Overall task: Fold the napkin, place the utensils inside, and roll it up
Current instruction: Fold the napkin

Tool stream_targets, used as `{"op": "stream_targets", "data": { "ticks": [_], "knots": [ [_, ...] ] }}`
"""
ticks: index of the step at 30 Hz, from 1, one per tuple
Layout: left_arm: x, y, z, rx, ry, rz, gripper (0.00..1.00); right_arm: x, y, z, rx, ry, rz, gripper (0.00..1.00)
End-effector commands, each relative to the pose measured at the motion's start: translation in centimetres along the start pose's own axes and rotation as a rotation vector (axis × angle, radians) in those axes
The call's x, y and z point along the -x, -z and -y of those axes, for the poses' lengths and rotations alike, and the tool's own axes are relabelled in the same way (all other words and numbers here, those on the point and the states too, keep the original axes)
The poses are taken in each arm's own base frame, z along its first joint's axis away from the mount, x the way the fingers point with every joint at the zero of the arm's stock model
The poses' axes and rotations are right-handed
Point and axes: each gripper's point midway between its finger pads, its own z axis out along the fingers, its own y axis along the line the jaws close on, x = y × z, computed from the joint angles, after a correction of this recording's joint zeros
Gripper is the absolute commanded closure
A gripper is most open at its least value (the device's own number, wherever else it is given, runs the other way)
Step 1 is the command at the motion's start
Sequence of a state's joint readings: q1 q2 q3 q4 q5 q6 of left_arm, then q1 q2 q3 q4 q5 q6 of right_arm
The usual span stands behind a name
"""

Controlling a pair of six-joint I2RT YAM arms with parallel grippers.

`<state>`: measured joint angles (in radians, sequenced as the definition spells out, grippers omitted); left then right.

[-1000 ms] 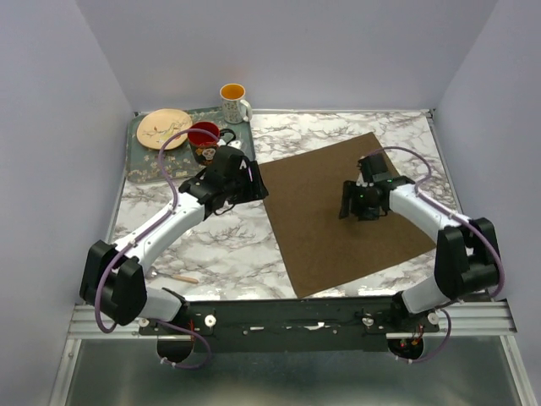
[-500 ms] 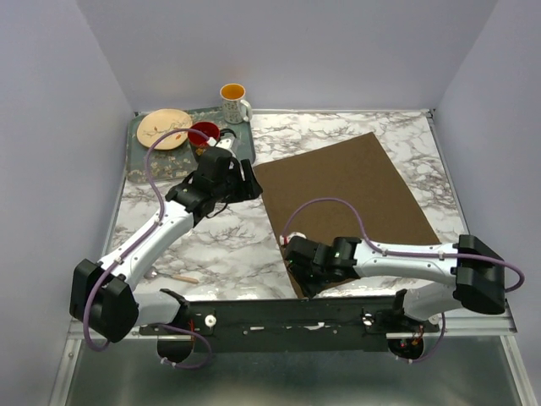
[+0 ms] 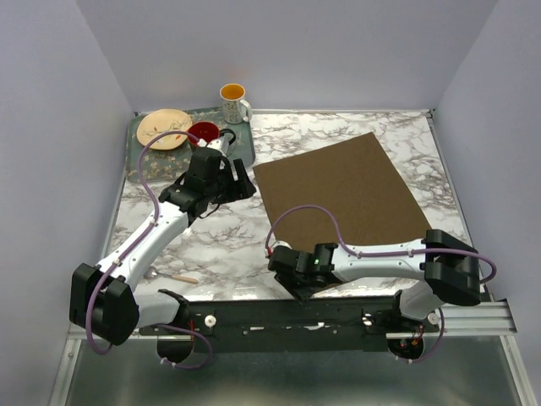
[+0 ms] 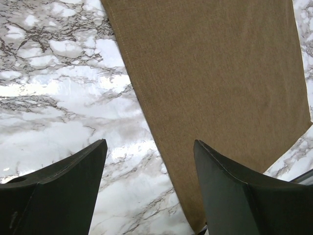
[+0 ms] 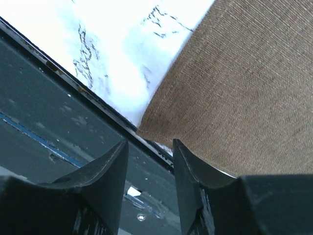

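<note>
The dark brown napkin (image 3: 342,199) lies spread flat on the right half of the marble table. My left gripper (image 3: 240,180) hovers just left of its far-left corner. In the left wrist view the left gripper (image 4: 149,144) is open, the napkin (image 4: 220,73) edge running between its fingers. My right gripper (image 3: 292,282) sits at the napkin's near-left corner by the table's front edge. In the right wrist view the right gripper (image 5: 149,142) is open and empty, the napkin (image 5: 244,88) corner just beyond its tips. The spoon (image 3: 169,275) lies at the front left, apart from both grippers.
A green tray (image 3: 142,165) at the back left carries a plate (image 3: 164,128) and a red cup (image 3: 204,133). A mug (image 3: 233,101) stands on the tray too. The metal front rail (image 3: 338,313) runs right under the right gripper.
My right arm swung from above the napkin's right middle down to its near-left corner at the front edge. The left gripper drew slightly back to the left and opened wider.
</note>
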<state>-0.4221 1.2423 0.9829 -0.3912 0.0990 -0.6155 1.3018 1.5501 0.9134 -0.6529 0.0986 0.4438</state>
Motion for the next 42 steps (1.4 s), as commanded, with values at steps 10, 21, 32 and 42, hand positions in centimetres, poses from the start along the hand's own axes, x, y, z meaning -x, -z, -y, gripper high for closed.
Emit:
{"op": "stream_targets", "data": {
  "ticks": [10,21,32,42],
  "knots": [
    [0.0,0.6,-0.3,-0.021,0.008,0.0,0.19,1.3,-0.7,-1.4,0.006,0.077,0.033,0.55],
    [-0.4,0.5,-0.5,-0.03,0.02,-0.01,0.2,-0.2,-1.9,-0.7,-0.04,0.076,0.006,0.55],
    [-0.2,0.9,-0.9,-0.022,0.021,-0.002,0.2,-0.8,-2.8,0.0,-0.118,0.072,-0.026,0.68],
    [-0.2,0.7,-0.9,-0.031,0.03,-0.007,0.2,0.6,0.1,1.2,-0.2,-0.014,0.04,0.94]
  ]
}}
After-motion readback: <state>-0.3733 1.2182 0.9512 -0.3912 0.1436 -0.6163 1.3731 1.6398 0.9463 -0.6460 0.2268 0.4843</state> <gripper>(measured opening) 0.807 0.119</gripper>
